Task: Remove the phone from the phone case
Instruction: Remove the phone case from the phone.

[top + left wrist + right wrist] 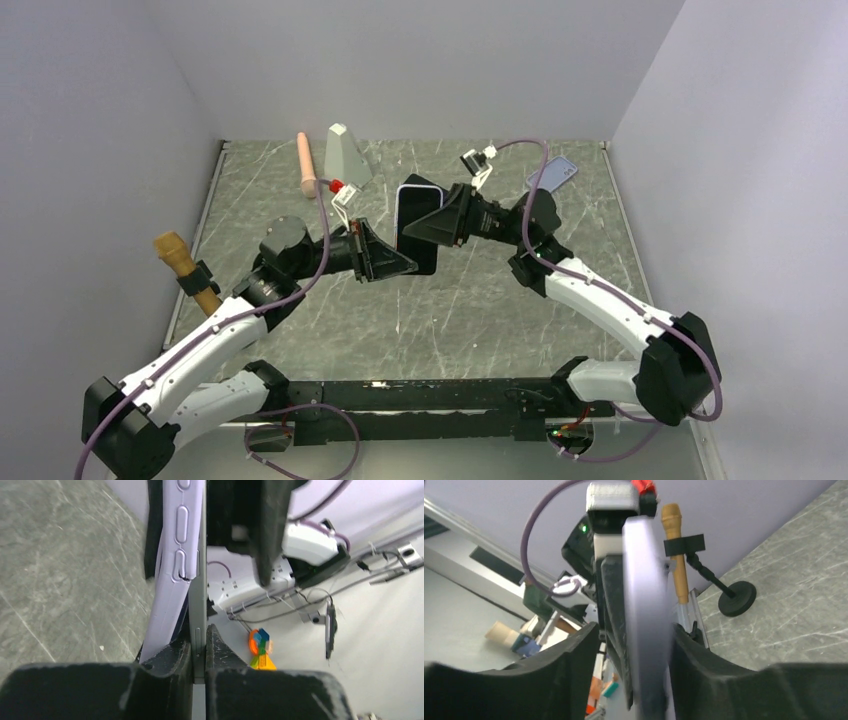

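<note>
I count one phone (415, 215) in one lavender phone case (172, 575), held above the counter (480, 310) between two claws. The left claw (198, 652) pinches the phone's bare edge; the right claw (634, 632) opens around the cased body. I judge the phone rigid, slick and breakable and the case pliable, so I'd peel at its lip.

One black-faced slab phone (414, 203) in one lilac case (172, 580). One flat lilac rectangle (556, 172) at two o'clock, one grey wedge (345, 155) at eleven, one pink cylinder (305, 163) at ten, one tan wooden handle (180, 258) at nine
</note>
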